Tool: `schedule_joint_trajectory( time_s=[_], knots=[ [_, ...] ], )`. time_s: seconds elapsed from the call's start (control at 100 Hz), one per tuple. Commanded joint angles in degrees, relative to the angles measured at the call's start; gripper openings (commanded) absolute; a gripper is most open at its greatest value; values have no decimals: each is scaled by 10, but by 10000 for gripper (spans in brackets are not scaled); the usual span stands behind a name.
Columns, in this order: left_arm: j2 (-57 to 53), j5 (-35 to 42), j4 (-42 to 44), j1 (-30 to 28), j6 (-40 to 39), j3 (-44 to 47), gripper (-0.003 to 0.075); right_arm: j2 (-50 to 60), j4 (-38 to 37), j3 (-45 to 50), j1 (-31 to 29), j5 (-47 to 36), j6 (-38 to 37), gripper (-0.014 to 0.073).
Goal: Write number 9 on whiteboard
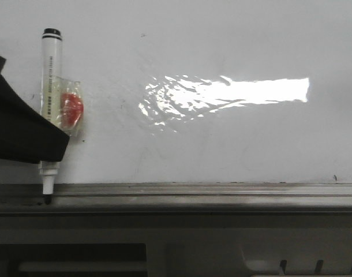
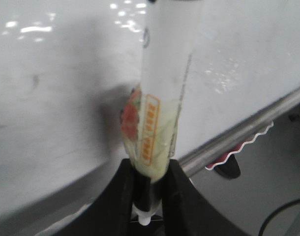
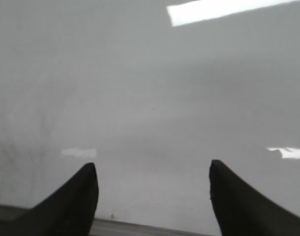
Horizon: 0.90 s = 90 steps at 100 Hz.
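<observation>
Front view is showing my left tool [image 1: 26,135] gripping the marker pen [image 1: 51,86] at about nine o'clock in the frame, its long axis running twelve to six, capped end up and black nib down. The nib is sitting at the grey tray rail [image 1: 222,189], at the six o'clock edge of the whiteboard [image 1: 222,46], not on the writing surface proper. I am seeing no number 9 on the board anywhere; only faint smudges and a bright glare patch [image 1: 233,92] toward three o'clock of the pen.

Left wrist view is confirming the hold: my two black fingers [image 2: 121,196] are clamping the pen barrel [image 2: 167,73] just below the taped red blob [image 2: 132,115], and the board is filling the background.

My right tool [image 3: 152,196] is hanging with its jaws spread wide, holding nothing, facing bare board.

What the coming move is turning on, as I am judging it: the free white area is lying from twelve round to three o'clock of the nib, so the pen is needing to travel up and rightward off the rail before a loop can begin. My left arm is the nearer one, and the only one carrying ink.
</observation>
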State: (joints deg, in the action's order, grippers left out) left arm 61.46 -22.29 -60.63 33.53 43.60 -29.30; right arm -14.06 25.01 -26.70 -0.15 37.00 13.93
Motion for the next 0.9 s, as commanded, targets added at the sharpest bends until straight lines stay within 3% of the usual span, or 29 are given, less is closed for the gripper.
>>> schedule_joint_trajectory(
  time_s=[0.0, 0.16, 0.37, 0.67, 0.89],
  knots=[
    [-6, -37, -12, -1, 47, -29, -18, -33, 101, -39, 2, 11, 124, 423],
    [-6, -116, -12, -1, 152, -43, -18, -105, 219, -76, 0, 102, 281, 423],
    [-6, -209, -15, -1, 307, -46, -18, -175, 399, -82, 17, 151, 508, 423],
    [-6, -209, -25, -1, 395, -46, -18, -264, 421, -93, 158, 115, 567, 423],
    [-6, -217, -85, -1, 513, -46, -18, -339, 421, -121, 278, 43, 582, 423]
  ],
)
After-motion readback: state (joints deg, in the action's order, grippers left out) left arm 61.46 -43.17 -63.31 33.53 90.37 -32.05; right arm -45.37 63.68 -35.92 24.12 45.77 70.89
